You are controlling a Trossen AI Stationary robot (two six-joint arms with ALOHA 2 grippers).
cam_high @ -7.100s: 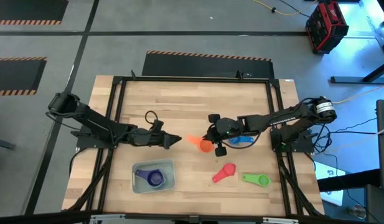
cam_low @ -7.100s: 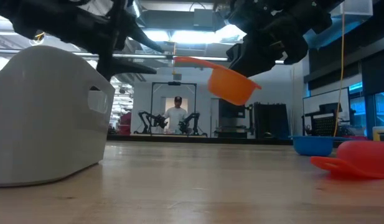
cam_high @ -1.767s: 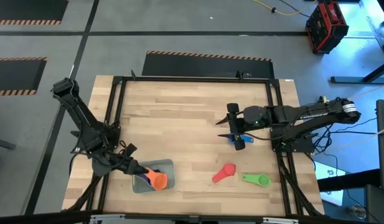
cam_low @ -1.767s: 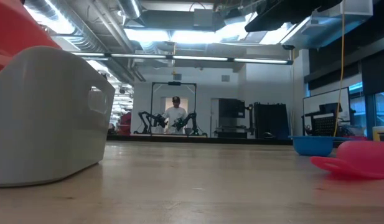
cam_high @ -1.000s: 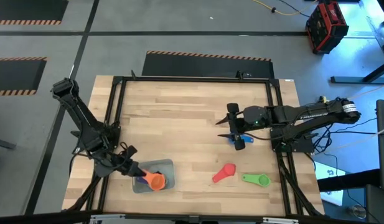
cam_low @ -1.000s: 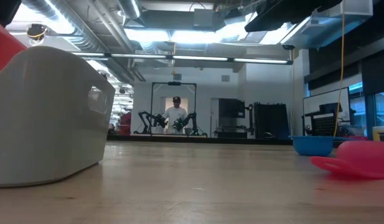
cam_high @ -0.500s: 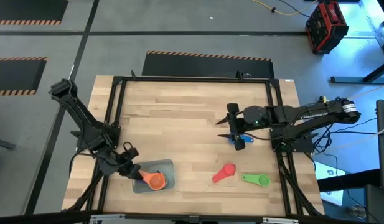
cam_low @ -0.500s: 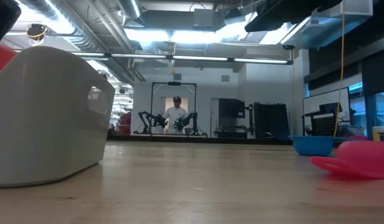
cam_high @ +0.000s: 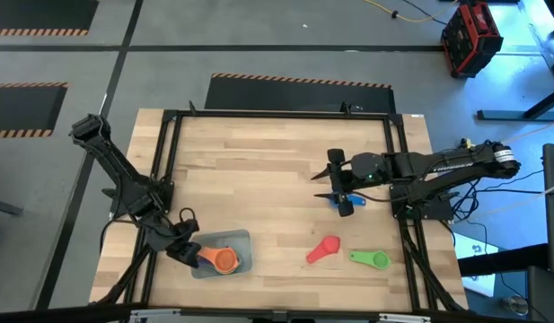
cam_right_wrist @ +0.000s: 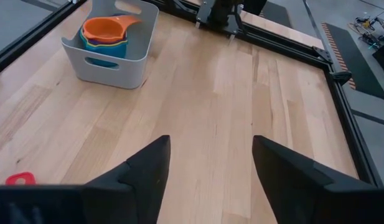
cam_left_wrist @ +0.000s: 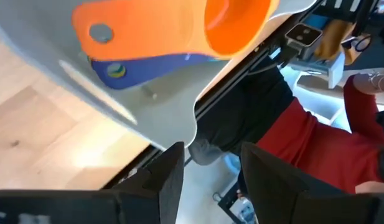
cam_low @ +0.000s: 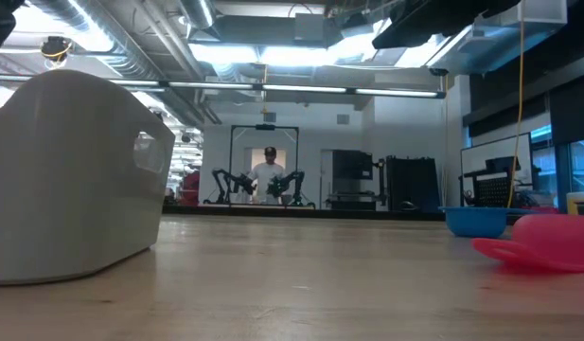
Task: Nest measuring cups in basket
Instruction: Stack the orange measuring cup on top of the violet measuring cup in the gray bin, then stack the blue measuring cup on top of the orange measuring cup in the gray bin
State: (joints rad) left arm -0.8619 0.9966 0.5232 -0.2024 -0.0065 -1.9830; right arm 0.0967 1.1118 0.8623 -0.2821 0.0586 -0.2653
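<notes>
I count the orange cup (cam_high: pixel 225 260) seated on the stack in the basket (cam_high: pixel 242 240), over a blue one (cam_left_wrist: pixel 148 65) and others I cannot separate. Three remain on the table by my judgement: the blue cup (cam_high: pixel 340 199), pink cup (cam_high: pixel 323 248) and green cup (cam_high: pixel 370 259). The left gripper (cam_high: pixel 189 254) sits at the basket's left edge, fingers parted and empty, the orange handle just beside it. The right gripper (cam_high: pixel 336 183) hangs spread above that loose blue cup, not touching it.

matt plastic basket (cam_right_wrist: pixel 111 62), slightly glossy wood table (cam_high: pixel 277 170)
</notes>
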